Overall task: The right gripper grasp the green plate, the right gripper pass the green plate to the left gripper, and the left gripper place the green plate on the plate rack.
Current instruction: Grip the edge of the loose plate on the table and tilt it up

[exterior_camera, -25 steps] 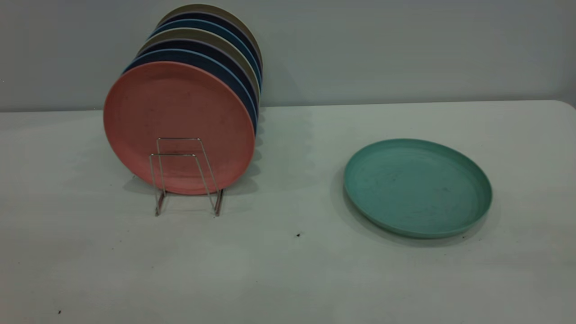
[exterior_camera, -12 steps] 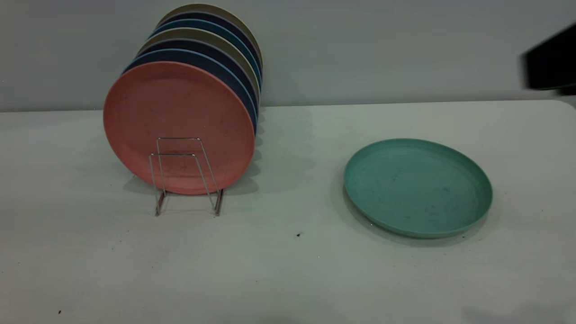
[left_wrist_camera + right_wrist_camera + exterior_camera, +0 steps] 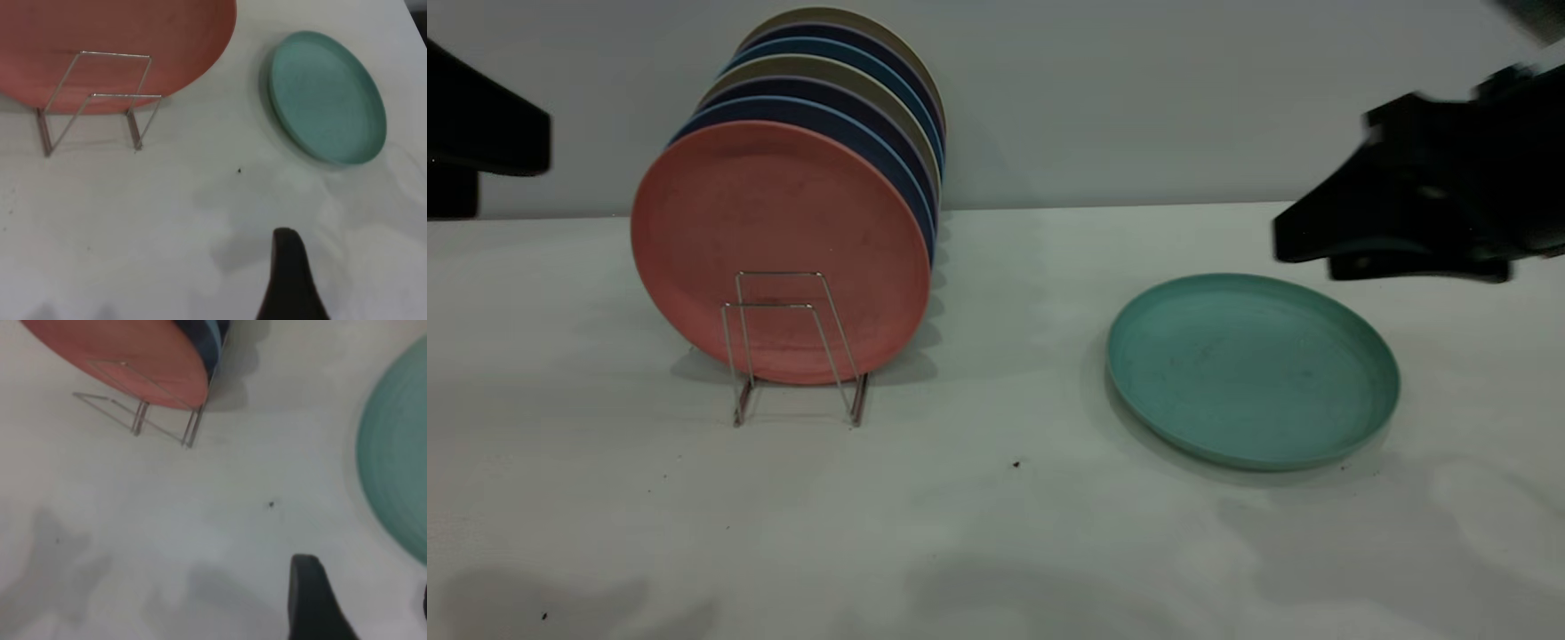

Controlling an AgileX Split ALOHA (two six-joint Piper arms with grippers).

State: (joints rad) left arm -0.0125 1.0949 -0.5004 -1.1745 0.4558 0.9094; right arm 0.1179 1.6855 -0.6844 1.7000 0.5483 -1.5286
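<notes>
Green plate (image 3: 1252, 370) sits flat on the bench (image 3: 996, 524) toward its right edge, untouched. The right claw (image 3: 1303, 240) hangs high above the bench, blurry, so I can't tell if it's released or clenched. The left claw (image 3: 480, 142) is cut off at the left edge, same problem, and the plate rack (image 3: 796, 347) is mostly hidden by a pink plate (image 3: 778, 249) and the ones behind it.

A salmon-pink plate (image 3: 781, 252) is standing upright in front of dark blue plates (image 3: 827, 120) and beige ones on the pale tabletop (image 3: 996, 533), a dark speck (image 3: 1016, 464) lying nearby

Green plate (image 3: 399, 453) flat, well apart from rack (image 3: 143, 413)
</notes>
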